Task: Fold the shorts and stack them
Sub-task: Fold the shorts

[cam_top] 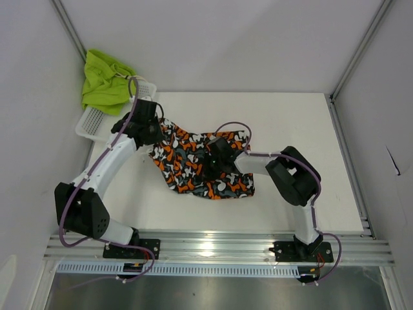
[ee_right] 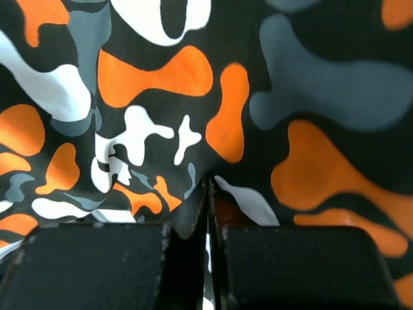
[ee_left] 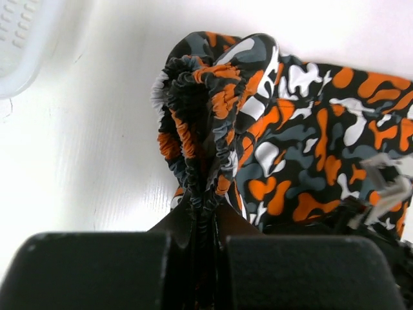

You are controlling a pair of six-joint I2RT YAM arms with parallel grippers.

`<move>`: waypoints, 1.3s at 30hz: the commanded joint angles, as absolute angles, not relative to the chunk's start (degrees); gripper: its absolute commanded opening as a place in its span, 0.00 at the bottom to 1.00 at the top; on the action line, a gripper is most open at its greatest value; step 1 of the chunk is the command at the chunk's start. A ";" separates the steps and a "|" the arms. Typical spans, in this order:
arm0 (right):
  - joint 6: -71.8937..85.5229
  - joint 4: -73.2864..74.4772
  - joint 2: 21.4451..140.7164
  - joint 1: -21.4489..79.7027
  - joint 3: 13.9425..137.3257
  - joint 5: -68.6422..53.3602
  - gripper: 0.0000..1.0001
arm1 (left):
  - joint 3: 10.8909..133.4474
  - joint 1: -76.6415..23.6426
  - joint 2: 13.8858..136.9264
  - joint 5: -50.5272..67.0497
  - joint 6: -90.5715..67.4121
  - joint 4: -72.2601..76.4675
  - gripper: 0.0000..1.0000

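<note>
The camo shorts (cam_top: 187, 165) lie spread out, rumpled, in the middle of the white table (cam_top: 290, 123). My left gripper (cam_top: 152, 134) is at their left end, shut on the gathered elastic waistband (ee_left: 205, 200), which bunches up between the fingers. At the centre of the shorts (ee_right: 161, 71), my right gripper (cam_top: 211, 161) presses down with its fingertips (ee_right: 208, 184) shut on a pinch of the fabric. The lime green shorts (cam_top: 103, 81) sit crumpled on the far end of the white mesh basket (cam_top: 90, 123) at the back left, away from both grippers.
The basket (ee_left: 19, 45) stands just left of my left gripper, in the table's back left corner. Grey walls and metal frame rails (cam_top: 352, 161) close in the table on three sides. Bare table lies to the right and in front of the camo shorts.
</note>
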State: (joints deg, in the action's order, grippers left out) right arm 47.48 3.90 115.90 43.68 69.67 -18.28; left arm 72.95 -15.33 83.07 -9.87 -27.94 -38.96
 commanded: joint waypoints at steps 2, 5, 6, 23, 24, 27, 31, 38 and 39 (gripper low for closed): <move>53.69 4.22 118.12 46.93 70.32 -23.55 0.00 | 75.85 -18.28 82.00 -13.53 -26.37 -42.36 0.00; 57.99 1.59 117.95 49.56 68.82 -24.52 0.00 | 76.02 -20.56 81.91 -14.67 -26.02 -42.98 0.00; 59.23 -0.51 118.04 50.35 68.30 -24.78 0.00 | 76.11 -21.78 81.91 -14.94 -25.93 -43.33 0.00; 79.53 -28.88 126.03 52.82 66.80 -37.26 0.02 | 73.04 -29.00 73.40 -19.78 -24.52 -46.14 0.00; 80.76 -30.05 127.34 52.74 66.80 -38.14 0.02 | 72.86 -29.18 73.04 -19.60 -24.43 -46.14 0.00; 81.73 -32.69 129.98 52.12 67.76 -41.12 0.04 | 71.99 -29.97 72.25 -18.99 -24.00 -45.53 0.00; 82.70 -33.93 131.57 51.33 68.90 -43.85 0.08 | 72.25 -31.55 72.51 -18.81 -23.55 -45.26 0.00; 84.20 -35.51 133.15 50.27 70.48 -47.37 0.10 | 73.83 -36.20 75.05 -19.77 -25.22 -46.49 0.00; 84.37 -35.51 133.33 50.19 70.66 -47.63 0.10 | 74.26 -36.82 75.49 -20.21 -25.49 -47.19 0.00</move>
